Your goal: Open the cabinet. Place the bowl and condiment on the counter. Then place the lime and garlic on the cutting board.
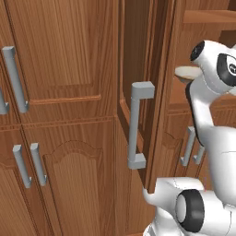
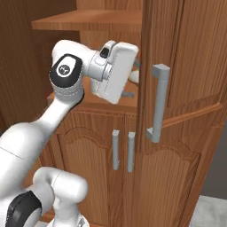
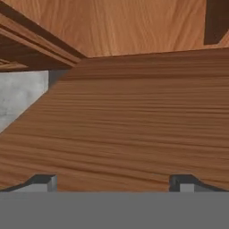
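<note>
Cabinet (image 1: pixel 69 55) of reddish-brown wood, one tall upper door (image 1: pixel 133 69) swung out edge-on toward the cameras, its long grey square-bar handle (image 1: pixel 137 124) facing forward in the left base view and another on a second upper door, right of the opening, in the right base view (image 2: pixel 158 103). Behind that door, open shelving: a wooden shelf (image 2: pixel 93 20) above, a brown ledge below. On the ledge, bowl (image 1: pixel 186 72), cream-beige and shallow, cut off on its right by the white arm in the left base view; in the right base view just a pale sliver past the hand, too little to name with certainty. Gripper (image 3: pixel 114 181) reaching into the opening, fingers (image 3: pixel 42 182) well apart, nothing between them, two dark tips at the bottom of the hand view over bare wood grain. Grey patch at the left of the hand view, hard to identify. Below, arched-panel lower doors (image 2: pixel 95 159) shut, with short grey handles (image 2: pixel 123 150) paired side by side. Further closed upper door at left with another grey handle (image 1: pixel 14 78). Shelf contents behind the arm hidden.
</note>
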Robot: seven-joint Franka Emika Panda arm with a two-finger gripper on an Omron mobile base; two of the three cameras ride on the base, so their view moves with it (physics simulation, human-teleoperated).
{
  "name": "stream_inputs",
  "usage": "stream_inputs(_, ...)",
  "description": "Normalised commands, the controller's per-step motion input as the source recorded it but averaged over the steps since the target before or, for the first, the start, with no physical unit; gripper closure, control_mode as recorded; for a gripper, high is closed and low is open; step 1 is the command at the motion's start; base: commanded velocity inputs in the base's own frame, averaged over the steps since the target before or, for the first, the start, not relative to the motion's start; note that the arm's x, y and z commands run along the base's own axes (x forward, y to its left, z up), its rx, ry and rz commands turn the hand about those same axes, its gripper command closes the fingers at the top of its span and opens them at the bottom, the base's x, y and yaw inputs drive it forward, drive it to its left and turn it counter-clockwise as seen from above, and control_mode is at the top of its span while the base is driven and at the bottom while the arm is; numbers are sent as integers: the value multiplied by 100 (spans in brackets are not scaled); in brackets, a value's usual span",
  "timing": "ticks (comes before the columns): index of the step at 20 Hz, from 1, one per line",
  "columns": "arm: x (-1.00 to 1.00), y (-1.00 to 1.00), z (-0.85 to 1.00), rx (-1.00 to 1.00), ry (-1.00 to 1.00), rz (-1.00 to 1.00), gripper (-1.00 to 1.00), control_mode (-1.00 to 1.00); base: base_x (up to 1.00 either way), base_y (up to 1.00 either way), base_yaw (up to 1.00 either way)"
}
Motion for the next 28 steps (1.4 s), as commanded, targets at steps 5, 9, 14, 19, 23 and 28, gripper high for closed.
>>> stream_inputs(5,-12,-100,-4,11,8,-26,-100,-100,0,0,0)
stream_inputs(9,-81,-100,-2,20,-3,-20,-100,-100,0,0,0)
stream_inputs(14,-81,-100,0,26,-7,-17,-100,-100,0,0,0)
stream_inputs(19,-34,-41,-48,29,-16,8,-100,-100,0,0,0)
stream_inputs(23,-60,88,-49,14,-48,39,-100,-100,0,0,0)
stream_inputs(28,-19,100,-29,18,-47,40,-100,-100,0,0,0)
